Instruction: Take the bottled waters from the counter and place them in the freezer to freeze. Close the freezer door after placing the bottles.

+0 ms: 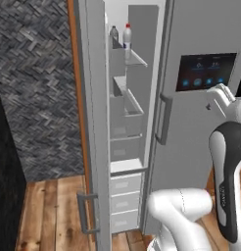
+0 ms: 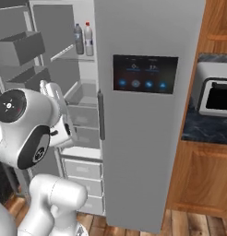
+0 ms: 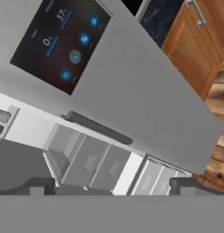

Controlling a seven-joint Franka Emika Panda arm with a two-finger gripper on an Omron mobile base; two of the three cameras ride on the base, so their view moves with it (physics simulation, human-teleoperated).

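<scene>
Both bottled waters [image 1: 121, 36] stand upright on the freezer's [image 1: 126, 147] top shelf, so placing looks done; end effector [image 3: 113, 185] spread wide, empty, facing the freezer; freezer door [image 1: 95, 127] open, probably awaiting the push shut.

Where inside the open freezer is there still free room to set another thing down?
The top shelf is bare left of the clear bottle and the white bottle, which stand together by the touchscreen door. The shelf below looks bare too.
</scene>
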